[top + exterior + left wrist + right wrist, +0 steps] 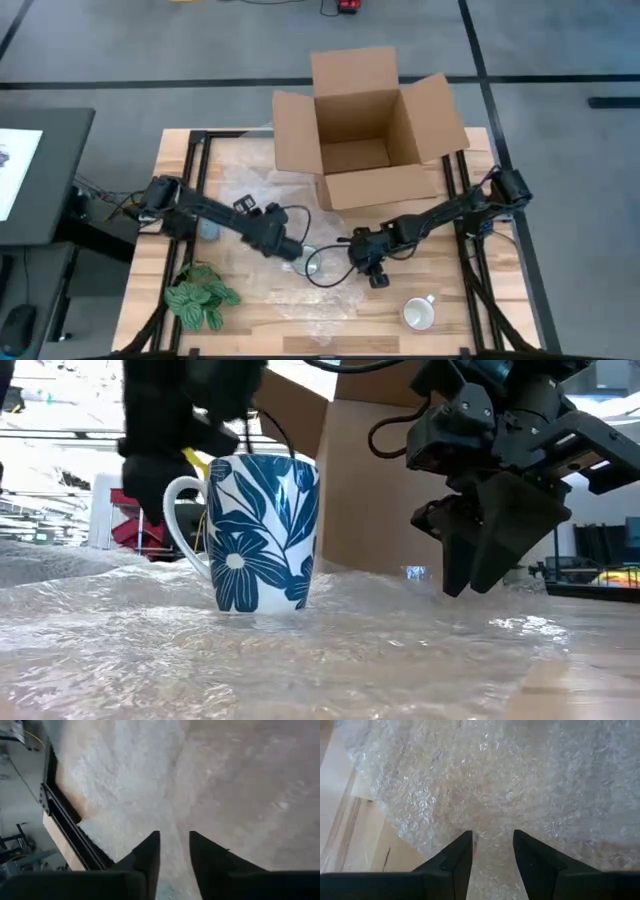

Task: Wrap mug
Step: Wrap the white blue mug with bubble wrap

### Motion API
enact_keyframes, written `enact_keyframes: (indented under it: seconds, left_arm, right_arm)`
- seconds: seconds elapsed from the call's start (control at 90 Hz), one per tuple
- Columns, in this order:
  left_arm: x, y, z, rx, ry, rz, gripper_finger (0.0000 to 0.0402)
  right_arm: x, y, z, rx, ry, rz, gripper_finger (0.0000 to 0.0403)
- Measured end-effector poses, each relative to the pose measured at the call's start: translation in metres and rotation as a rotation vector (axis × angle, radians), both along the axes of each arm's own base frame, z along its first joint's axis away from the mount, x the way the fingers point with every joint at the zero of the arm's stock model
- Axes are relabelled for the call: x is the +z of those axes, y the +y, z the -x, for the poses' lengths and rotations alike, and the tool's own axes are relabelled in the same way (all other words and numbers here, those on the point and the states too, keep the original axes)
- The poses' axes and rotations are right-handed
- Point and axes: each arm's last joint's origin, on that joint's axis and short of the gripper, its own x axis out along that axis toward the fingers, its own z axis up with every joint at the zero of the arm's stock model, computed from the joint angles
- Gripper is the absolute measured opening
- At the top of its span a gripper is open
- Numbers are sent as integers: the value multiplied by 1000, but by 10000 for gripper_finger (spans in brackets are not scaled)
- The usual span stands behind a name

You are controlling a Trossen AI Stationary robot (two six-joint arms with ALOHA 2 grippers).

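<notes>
A white mug with blue flowers (262, 530) stands upright on its base on a sheet of bubble wrap (330, 650), which lies spread over the table's middle; from above the mug (317, 264) shows as a ring. My left gripper (295, 253) is open just left of the mug, by the handle, with only wrap below its fingers (174, 834). My right gripper (378, 280) is open to the mug's right, its fingers pointing down a little above the wrap (492, 834), with nothing between them. In the low view it hangs right of the mug (462, 585).
An open cardboard box (365, 130) stands at the table's far edge. A green plant (200, 297) lies at the near left, a plain white mug (420, 313) at the near right. A small blue thing (208, 230) sits under the left arm.
</notes>
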Motion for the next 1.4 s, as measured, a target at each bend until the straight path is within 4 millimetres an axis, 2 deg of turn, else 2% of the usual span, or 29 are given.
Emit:
enact_keyframes:
  seconds: [0.133,0.322,0.611,0.856,0.978,1.122,1.4]
  left_arm:
    - [-10,20,-2,-21,69,139,134]
    - [-22,37,10,93,140,128,162]
    - [-42,37,23,116,185,179,209]
    - [-42,34,28,162,212,209,241]
    - [-39,35,31,199,234,149,235]
    - [-39,36,32,209,230,121,209]
    - [-45,38,40,249,239,34,114]
  right_arm:
    - [0,0,0,0,0,0,132]
    - [0,0,0,0,1,0,132]
    - [-1,0,1,0,13,3,132]
    - [-1,0,1,15,7,10,132]
    - [-1,-1,1,17,5,13,132]
    - [0,-1,0,17,2,12,132]
    - [-1,-1,1,21,6,15,132]
